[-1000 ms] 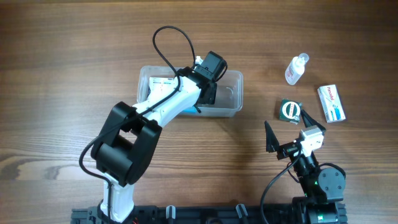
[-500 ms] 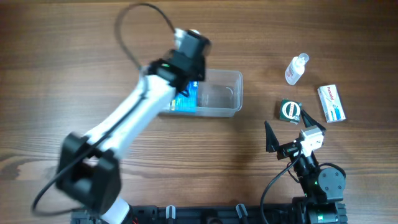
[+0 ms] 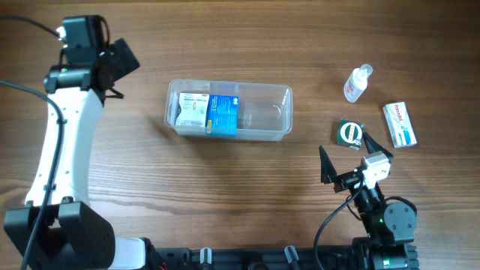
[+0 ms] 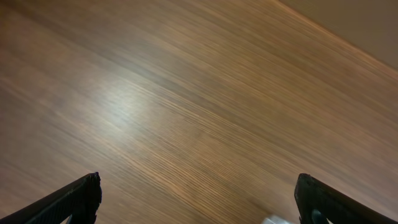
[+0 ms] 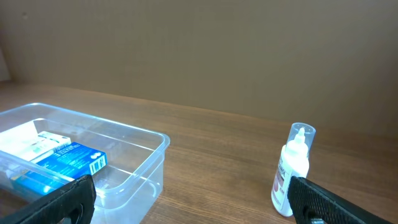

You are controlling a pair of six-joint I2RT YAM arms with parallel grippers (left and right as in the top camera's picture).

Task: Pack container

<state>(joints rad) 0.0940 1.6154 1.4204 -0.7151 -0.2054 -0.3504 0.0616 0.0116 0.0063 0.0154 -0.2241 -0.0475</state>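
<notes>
While the left hand (image 3: 124, 61) and right hand (image 3: 346, 159) gape empty, the container (image 3: 281, 91) holds two boxes (image 3: 223, 114), with two boxes (image 3: 399, 124) outside.

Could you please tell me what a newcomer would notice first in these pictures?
The clear container in the middle of the wooden table stands out, with a blue box and a white box lying in its left part. The left claw hangs open at the table's upper-left corner, holding nothing. On the right, a small bottle, a white carton and a green square box lie outside the container, near the right claw.
</notes>
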